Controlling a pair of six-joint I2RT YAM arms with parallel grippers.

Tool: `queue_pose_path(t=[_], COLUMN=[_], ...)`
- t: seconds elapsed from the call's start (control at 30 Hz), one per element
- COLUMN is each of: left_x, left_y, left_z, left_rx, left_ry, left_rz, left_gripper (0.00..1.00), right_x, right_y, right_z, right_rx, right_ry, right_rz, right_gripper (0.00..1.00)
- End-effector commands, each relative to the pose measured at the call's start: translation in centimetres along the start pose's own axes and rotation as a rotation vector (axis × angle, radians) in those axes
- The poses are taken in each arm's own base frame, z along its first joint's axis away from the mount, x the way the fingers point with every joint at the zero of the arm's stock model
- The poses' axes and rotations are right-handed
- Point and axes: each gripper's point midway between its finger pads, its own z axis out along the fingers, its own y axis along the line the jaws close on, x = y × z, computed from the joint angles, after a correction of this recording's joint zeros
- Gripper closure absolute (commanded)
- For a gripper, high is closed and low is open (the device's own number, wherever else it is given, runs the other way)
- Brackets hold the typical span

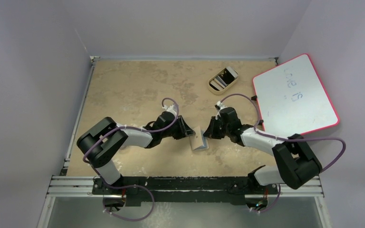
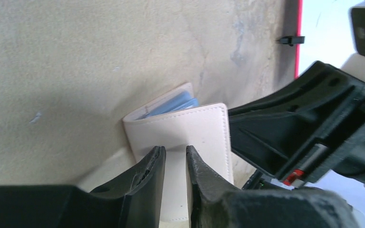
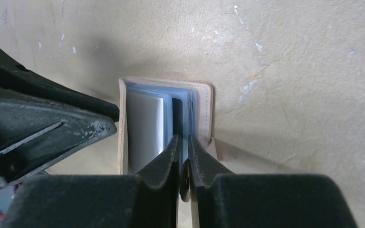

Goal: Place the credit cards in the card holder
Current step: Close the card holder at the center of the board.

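The tan card holder (image 1: 199, 141) stands propped open on the table between my two grippers. The right wrist view looks into it (image 3: 204, 109): a pale grey card (image 3: 145, 128) and bluish sleeves sit between its covers. My right gripper (image 3: 183, 138) is shut on the holder's bluish sleeves. My left gripper (image 2: 175, 149) is almost closed, with only a narrow gap. Its tips rest against the outer face of the holder's cover (image 2: 190, 126). Blue sleeve edges (image 2: 176, 104) stick out at the top.
A tan oval tray (image 1: 217, 85) at the back holds a white-edged phone-like slab (image 1: 229, 73). A white board with a red rim (image 1: 294, 97) lies at the right. The two grippers (image 1: 188, 129) (image 1: 208, 133) are very close together.
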Motion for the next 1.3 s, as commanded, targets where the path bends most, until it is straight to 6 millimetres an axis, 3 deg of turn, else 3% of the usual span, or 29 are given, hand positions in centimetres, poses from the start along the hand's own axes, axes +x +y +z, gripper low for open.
queue_pose_path(t=[0.0,0.23,0.4,0.53,0.67,0.83,1.0,1.27], left_x=[-0.9,-0.4,-0.2,-0.2,0.0,0.3,1.0,1.7], left_y=[0.0,0.6,-0.5,-1.5,-2.9,-3.6,-2.3,-0.6], left_z=[0.7,1.3,1.0,0.9,0.7,0.9,1.7,2.6], left_rx=[-0.023,-0.109,-0.112,-0.102,-0.089,-0.073,-0.107,-0.152], left_ry=[-0.031,-0.007,-0.002,-0.001,0.008,0.018,0.038,0.052], left_rz=[0.067,0.133,0.150,0.154,0.166,0.172,0.178,0.185], left_gripper=[0.79,0.82,0.80,0.77,0.76,0.79,0.84,0.87], right_x=[-2.1,-2.8,-3.0,-4.0,-4.7,-4.0,-2.6,-1.1], right_y=[0.8,0.5,0.1,-1.4,-1.3,-2.1,-1.9,0.0], right_z=[-1.7,-3.0,-3.5,-3.7,-4.3,-4.7,-4.2,-3.6], right_rx=[0.027,0.072,0.097,0.148,0.141,0.157,0.114,-0.031], right_ry=[-0.061,-0.083,-0.104,-0.128,-0.142,-0.135,-0.100,-0.057], right_rz=[-0.043,-0.049,-0.037,-0.035,-0.027,-0.001,0.019,0.019], right_gripper=[0.86,0.80,0.80,0.80,0.80,0.86,0.87,0.83])
